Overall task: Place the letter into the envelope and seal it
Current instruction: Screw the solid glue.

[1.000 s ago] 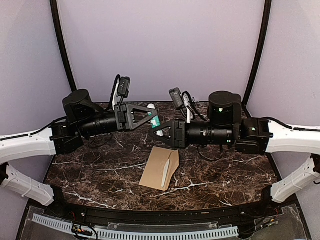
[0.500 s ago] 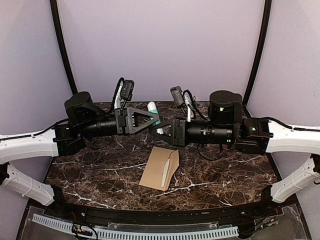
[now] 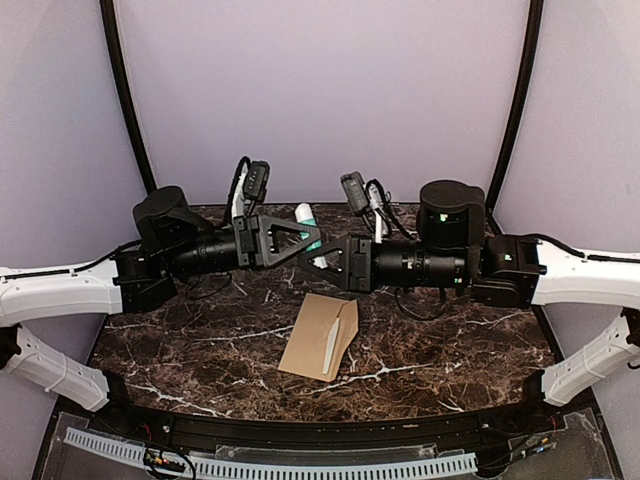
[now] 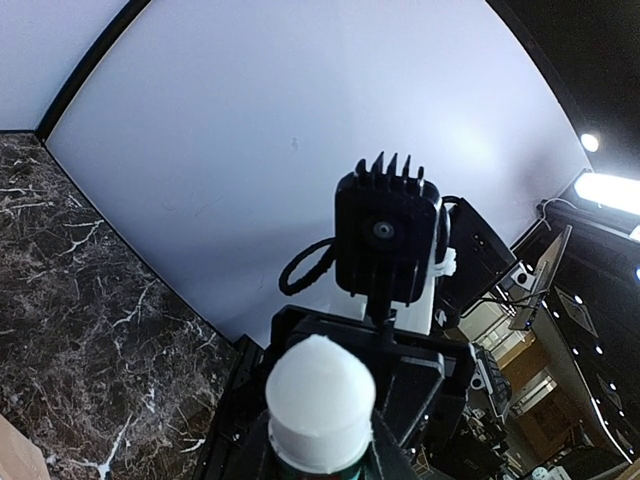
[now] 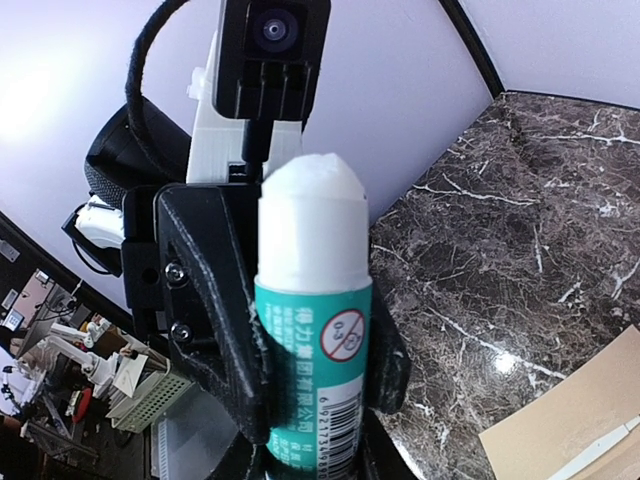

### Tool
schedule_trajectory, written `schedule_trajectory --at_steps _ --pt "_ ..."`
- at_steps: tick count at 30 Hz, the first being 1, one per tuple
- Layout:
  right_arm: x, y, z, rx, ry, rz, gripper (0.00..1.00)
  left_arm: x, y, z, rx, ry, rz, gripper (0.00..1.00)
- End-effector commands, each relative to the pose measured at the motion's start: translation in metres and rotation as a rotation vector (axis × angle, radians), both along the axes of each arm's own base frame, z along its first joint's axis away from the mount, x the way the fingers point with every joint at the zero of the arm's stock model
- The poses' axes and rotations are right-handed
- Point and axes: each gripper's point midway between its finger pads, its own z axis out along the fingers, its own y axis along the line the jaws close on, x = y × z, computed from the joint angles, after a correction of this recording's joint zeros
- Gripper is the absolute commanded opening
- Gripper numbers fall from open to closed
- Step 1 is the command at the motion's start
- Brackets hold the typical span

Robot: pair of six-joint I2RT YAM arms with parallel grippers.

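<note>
Kraft-brown paper envelope (image 3: 318, 335); dark brown marble desk (image 3: 200, 350) veined white; white cylindrical glue stick (image 5: 312, 300), green-banded label.

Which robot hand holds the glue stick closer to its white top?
The left gripper: it clasps the glue stick just under the cap; the right gripper grips lower down.

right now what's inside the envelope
Only a pale sliver, possibly the letter, shows along the flap edge of the envelope; anything else inside is covered by the brown paper.
</note>
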Motion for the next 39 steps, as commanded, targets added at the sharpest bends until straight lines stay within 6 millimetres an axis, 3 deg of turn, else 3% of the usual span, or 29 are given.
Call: schedule_trajectory --at_steps 1,4,7,11,15,22,30,39 --pt "-0.001 -0.007 0.016 0.052 -0.021 0.000 0.40 -0.008 0.004 0.014 -0.062 -0.024 -0.022 0.05" --pt "-0.005 -0.017 0.026 0.112 -0.032 0.009 0.62 -0.006 0.010 0.019 -0.081 -0.033 0.010 0.00" --pt "-0.007 -0.028 0.034 0.191 -0.026 0.033 0.67 -0.009 0.015 0.025 -0.105 -0.042 0.014 0.00" --pt "-0.015 -0.038 0.037 0.287 0.000 0.105 0.61 -0.014 0.015 0.029 -0.124 -0.045 -0.017 0.00" --pt "-0.027 -0.035 0.042 0.322 -0.005 0.192 0.56 -0.016 0.016 0.033 -0.144 -0.047 -0.029 0.00" --pt "-0.031 -0.023 0.041 0.311 0.000 0.246 0.59 -0.018 0.014 0.036 -0.156 -0.045 -0.049 0.00" --pt "-0.031 -0.019 0.048 0.343 -0.004 0.261 0.40 -0.019 0.014 0.037 -0.163 -0.043 -0.059 0.00" --pt "-0.031 -0.014 0.054 0.369 -0.007 0.277 0.34 -0.020 0.012 0.037 -0.167 -0.039 -0.068 0.00"
